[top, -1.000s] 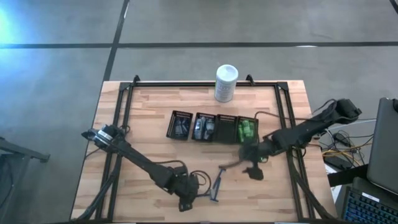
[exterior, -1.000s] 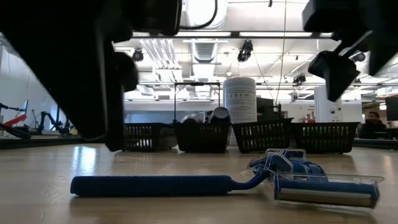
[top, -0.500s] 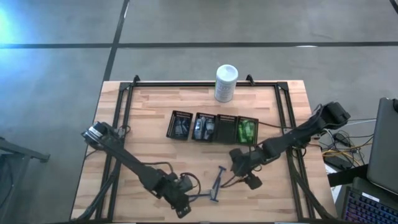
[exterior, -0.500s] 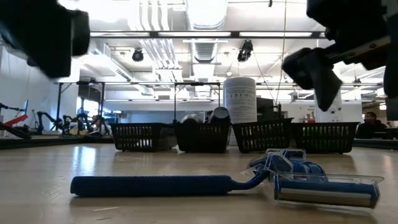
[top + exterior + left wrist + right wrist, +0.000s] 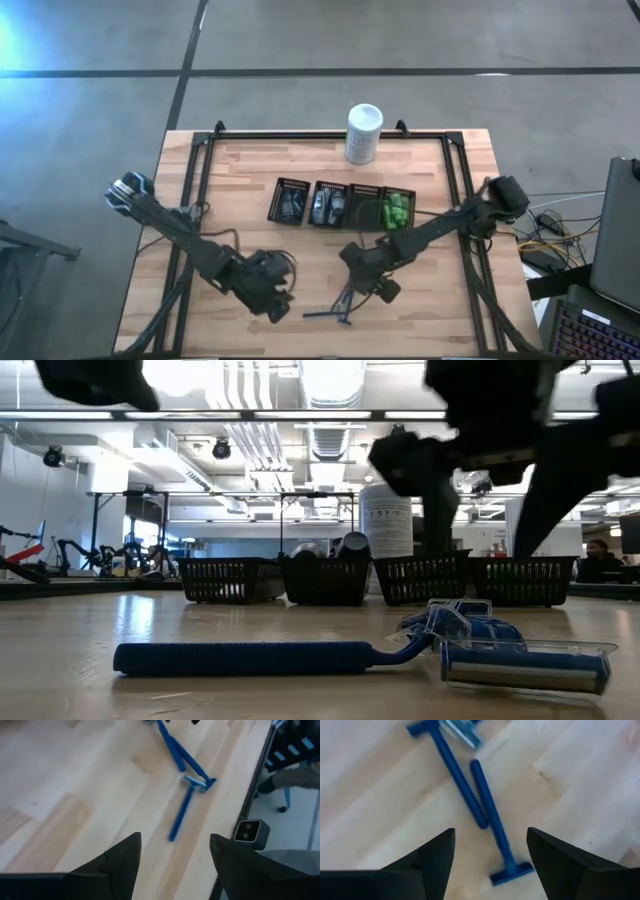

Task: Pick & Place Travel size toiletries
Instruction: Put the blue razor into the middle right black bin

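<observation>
Three thin blue razors lie flat near the table's near edge. One lies alone, filling the low view; a pair lies just beyond it. My left gripper hangs open to the left of the lone razor, touching nothing. My right gripper is open above the pair, and its wrist view shows both razors below its fingers. Grey and silver tubes and green bottles sit in the black mesh trays.
A white canister stands at the far edge behind the row of mesh trays. Black rails run along both sides of the table. The low camera sits at the near edge. Bare wood lies left of the razors.
My left gripper has drawn back from the lone razor, moving up and toward the table's left, and the razor now lies uncovered. My right gripper has swung from beside the green tray toward the table's left and now hangs over the pair of razors.
</observation>
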Tool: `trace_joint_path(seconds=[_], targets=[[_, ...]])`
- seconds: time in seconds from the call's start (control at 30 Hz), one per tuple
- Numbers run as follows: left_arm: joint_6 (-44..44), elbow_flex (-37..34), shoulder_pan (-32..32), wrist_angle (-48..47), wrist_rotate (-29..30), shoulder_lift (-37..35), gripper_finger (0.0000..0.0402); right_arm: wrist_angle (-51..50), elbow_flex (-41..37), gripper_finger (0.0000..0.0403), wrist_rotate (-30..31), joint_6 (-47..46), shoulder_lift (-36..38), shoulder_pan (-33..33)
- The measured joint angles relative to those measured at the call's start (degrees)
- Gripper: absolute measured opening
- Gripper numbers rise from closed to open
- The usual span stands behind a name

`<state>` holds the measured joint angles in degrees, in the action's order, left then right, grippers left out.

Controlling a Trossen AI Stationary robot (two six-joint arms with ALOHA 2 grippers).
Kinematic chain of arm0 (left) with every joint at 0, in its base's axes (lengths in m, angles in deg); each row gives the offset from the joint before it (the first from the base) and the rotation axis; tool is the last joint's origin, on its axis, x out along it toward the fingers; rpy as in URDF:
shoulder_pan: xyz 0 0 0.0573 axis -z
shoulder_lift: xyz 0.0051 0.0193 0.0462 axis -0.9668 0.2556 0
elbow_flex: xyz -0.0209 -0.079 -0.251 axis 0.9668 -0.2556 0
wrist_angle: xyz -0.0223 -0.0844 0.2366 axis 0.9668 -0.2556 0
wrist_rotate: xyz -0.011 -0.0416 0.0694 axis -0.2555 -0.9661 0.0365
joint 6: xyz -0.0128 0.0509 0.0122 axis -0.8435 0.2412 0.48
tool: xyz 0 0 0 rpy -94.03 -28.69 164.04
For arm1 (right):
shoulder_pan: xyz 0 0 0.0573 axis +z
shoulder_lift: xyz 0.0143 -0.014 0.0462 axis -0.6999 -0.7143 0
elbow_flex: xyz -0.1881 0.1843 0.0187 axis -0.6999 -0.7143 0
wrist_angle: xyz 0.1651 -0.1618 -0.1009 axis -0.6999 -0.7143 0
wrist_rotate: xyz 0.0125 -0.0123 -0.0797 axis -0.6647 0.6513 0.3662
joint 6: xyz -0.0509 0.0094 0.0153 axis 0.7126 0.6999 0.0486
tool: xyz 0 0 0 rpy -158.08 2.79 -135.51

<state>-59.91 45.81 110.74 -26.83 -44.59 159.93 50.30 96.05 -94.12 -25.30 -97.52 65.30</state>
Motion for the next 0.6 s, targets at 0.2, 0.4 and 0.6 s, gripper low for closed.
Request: trace_joint_path(seconds=[0.2, 0.4, 0.6], targets=[[-0.9, -11.7, -0.2, 6.2, 1.5, -10.6, 0.0241, -8.1, 7.2, 0.0227, 2.7, 6.6, -7.0, -1.6], [-0.2, -20.8, -0.6, 10.5, 4.9, -20.2, 0.0239, -9.5, 11.0, 0.0209, 2.8, 8.2, -11.6, -2.0], [4.0, -24.3, -2.1, 10.9, 10.7, -26.8, 0.0239, -13.8, 14.6, 0.0170, 2.8, 8.3, -14.6, -2.5]])
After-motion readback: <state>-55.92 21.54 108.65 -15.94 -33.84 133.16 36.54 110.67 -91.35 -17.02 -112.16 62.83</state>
